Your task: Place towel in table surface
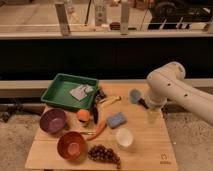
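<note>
The towel [81, 92] is a small grey cloth lying crumpled in the green tray [59, 95] at the back left of the wooden table [150, 152]. My gripper [152, 116] hangs below the white arm [172, 85] at the right side of the table, well above the tabletop and right of the blue sponge [116, 120]. It is far from the towel and holds nothing that I can see.
A purple bowl [53, 120], an orange bowl [72, 145], grapes [104, 154], a white cup [124, 137], a carrot [98, 131], an orange [83, 115], a banana [109, 101] and a blue-headed brush [135, 96] lie on the table. A dark wall runs behind.
</note>
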